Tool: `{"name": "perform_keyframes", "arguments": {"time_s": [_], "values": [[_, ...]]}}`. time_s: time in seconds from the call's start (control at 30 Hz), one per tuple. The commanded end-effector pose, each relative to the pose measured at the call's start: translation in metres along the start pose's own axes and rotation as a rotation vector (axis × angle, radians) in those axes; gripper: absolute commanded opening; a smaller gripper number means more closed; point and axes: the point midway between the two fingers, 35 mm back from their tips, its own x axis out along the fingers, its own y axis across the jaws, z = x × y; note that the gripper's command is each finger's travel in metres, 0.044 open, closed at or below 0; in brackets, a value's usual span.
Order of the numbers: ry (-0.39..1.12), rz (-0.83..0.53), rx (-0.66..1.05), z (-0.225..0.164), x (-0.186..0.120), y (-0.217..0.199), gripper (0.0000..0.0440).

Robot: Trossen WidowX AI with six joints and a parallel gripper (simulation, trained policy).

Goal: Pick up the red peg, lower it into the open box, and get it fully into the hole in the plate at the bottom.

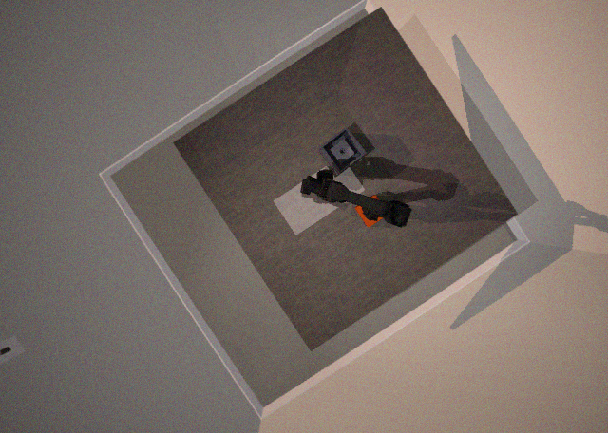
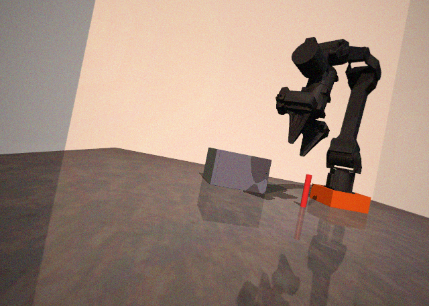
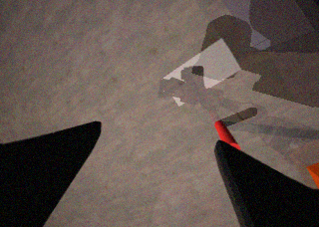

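The red peg (image 2: 305, 190) (image 3: 226, 134) stands upright on the floor; the arm hides it in the top view. My gripper (image 2: 296, 149) (image 3: 159, 132) is open and empty, with its fingers pointing down, above and a little to the left of the peg in the exterior view. In the wrist view the peg shows just above the right fingertip, which covers its lower part. The grey open box (image 1: 329, 160) (image 2: 232, 171) stands apart from the peg. Its bottom plate (image 1: 342, 145) shows a small dark hole at the middle.
The orange base (image 1: 366, 218) (image 2: 350, 202) (image 3: 315, 172) of the arm is just to the right of the peg in the exterior view. A pale patch (image 1: 296, 215) (image 3: 219, 63) lies on the floor beside the box. Arm shadows cross the floor and part of the box's outer wall.
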Motion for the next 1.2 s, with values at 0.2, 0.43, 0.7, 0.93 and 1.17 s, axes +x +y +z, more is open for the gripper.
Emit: {"name": "perform_keyframes", "arguments": {"time_s": [0.2,0.43,0.7,0.93,1.17], "values": [[0.031,-0.176,0.146,-0.006,0.023,-0.058,0.0440],[0.033,-0.192,0.209,-0.010,0.049,-0.073,0.0440],[0.030,-0.170,0.266,-0.014,0.081,-0.085,0.0440],[0.036,-0.166,0.328,-0.018,0.099,-0.092,0.0365],[0.076,-0.187,0.357,-0.021,0.100,-0.096,0.0182]]}}
